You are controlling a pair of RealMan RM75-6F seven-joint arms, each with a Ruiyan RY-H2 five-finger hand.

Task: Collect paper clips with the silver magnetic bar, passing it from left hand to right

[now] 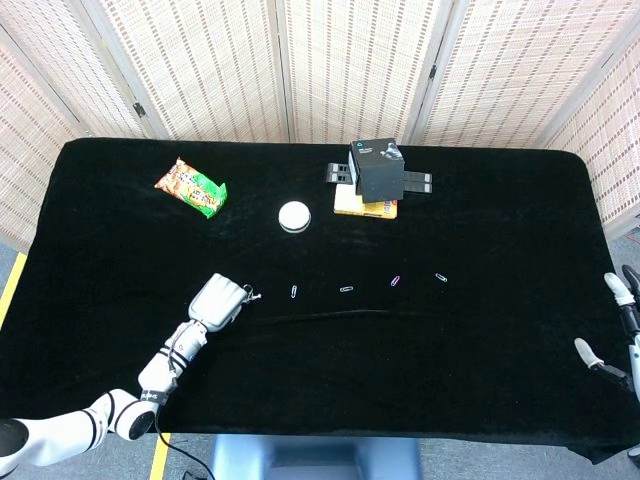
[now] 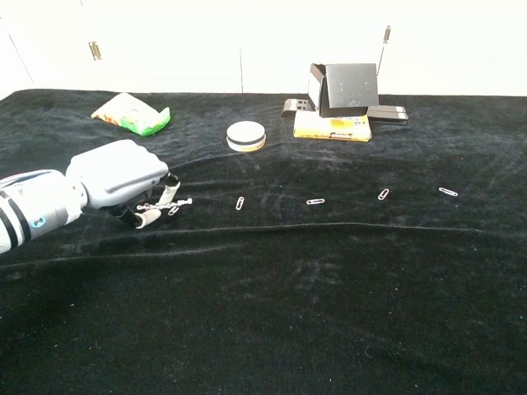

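Note:
My left hand [image 1: 218,300] [image 2: 123,185] lies low over the black cloth at the front left and grips the thin silver magnetic bar [image 2: 167,203], which points right. The bar's tip sits at the leftmost paper clip [image 2: 174,210]; I cannot tell whether they touch. Several more paper clips lie in a row to the right: one [image 1: 293,291] [image 2: 240,202] close by, then others [image 1: 346,289] [image 1: 396,281] [image 1: 441,277]. My right hand [image 1: 628,330] shows only partly at the right edge of the head view, fingers spread, holding nothing.
A green and orange snack bag [image 1: 190,187] lies at the back left. A white round disc [image 1: 294,216] sits mid-table. A black box [image 1: 378,170] stands on a yellow packet [image 1: 365,208] behind the clips. Woven screens close off the back.

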